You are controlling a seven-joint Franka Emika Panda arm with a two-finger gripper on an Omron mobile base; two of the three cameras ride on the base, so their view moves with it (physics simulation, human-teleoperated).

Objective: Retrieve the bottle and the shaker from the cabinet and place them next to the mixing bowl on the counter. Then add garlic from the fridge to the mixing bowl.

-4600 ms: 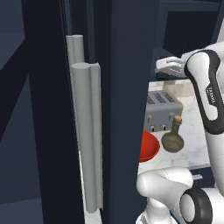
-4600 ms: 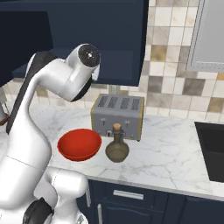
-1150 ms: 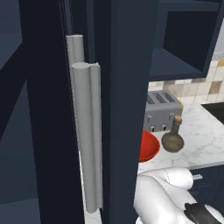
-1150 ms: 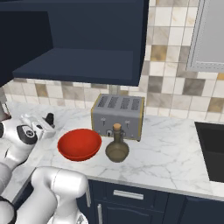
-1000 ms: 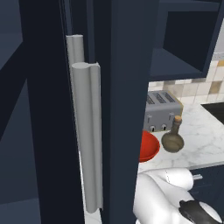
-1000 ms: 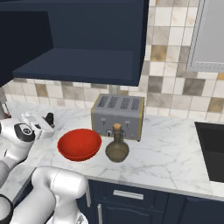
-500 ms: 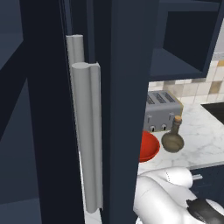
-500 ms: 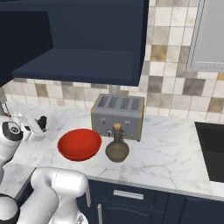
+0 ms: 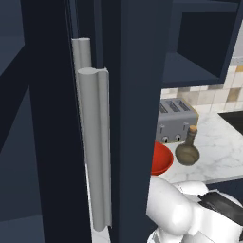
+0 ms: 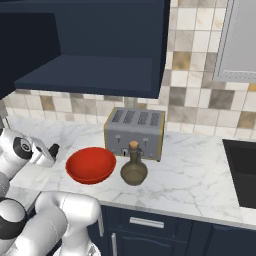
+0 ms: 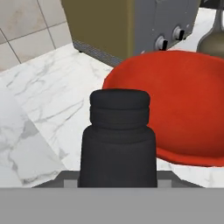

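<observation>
My gripper (image 10: 49, 150) is shut on the small black shaker (image 11: 117, 140), low over the white marble counter (image 10: 190, 175) just left of the red mixing bowl (image 10: 91, 165). In the hand view the shaker stands in front of the bowl (image 11: 179, 105). The olive-brown bottle (image 10: 133, 167) with its cork stands upright to the right of the bowl, also seen as bottle (image 9: 187, 149). The navy cabinet (image 10: 95, 65) hangs open above. Whether the shaker touches the counter I cannot tell. The garlic is out of view.
A grey four-slot toaster (image 10: 135, 131) stands behind the bowl and bottle. A black sink (image 10: 242, 170) lies at the far right. In the left base view, grey upright handle bars (image 9: 92, 133) on a tall dark panel stand close at the left.
The arm has swung down from the cabinet to counter height left of the bowl, with the shaker in its grip. Over the last second it sank a little lower.
</observation>
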